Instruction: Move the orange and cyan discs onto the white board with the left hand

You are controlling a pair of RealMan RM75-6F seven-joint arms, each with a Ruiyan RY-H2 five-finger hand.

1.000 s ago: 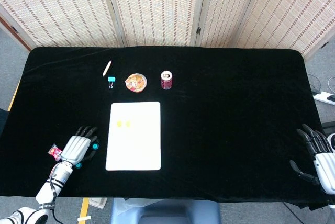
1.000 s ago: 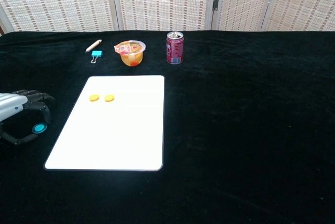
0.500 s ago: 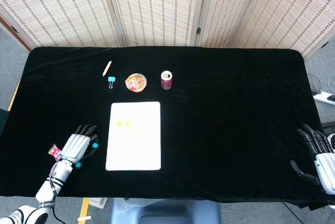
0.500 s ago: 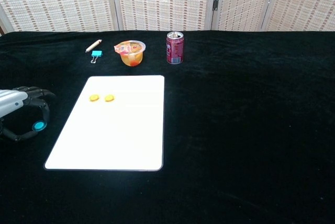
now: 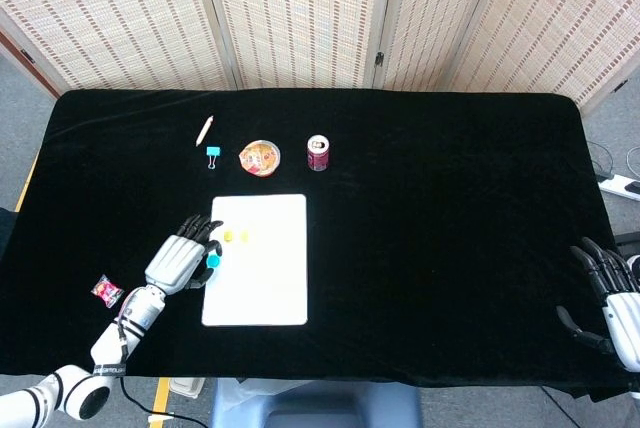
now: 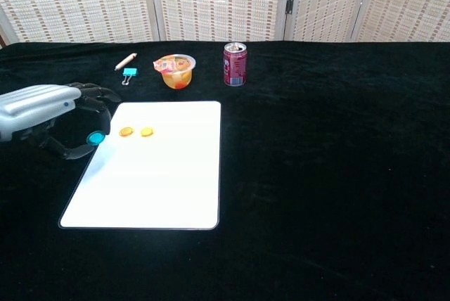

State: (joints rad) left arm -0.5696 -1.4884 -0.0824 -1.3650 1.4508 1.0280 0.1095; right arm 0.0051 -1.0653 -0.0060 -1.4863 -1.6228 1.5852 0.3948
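Cyan disc (image 6: 94, 138) in left hand (image 6: 49, 114) (prob. pinched), at board (image 6: 162, 181) edge.

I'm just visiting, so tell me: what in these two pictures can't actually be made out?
- Right robot hand: cut off by the head view's edge; absent from the chest view.
- Left robot hand: its arm runs off the chest view's left edge.
- Cyan disc: partly covered by the fingers.
- Can label: too small to read.
- Pink packet: too small to identify.

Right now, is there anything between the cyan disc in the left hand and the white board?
Nothing visible. The left hand holds the cyan disc at the board's left edge, and the board there is bare; the two orange discs lie further in, to the disc's right.
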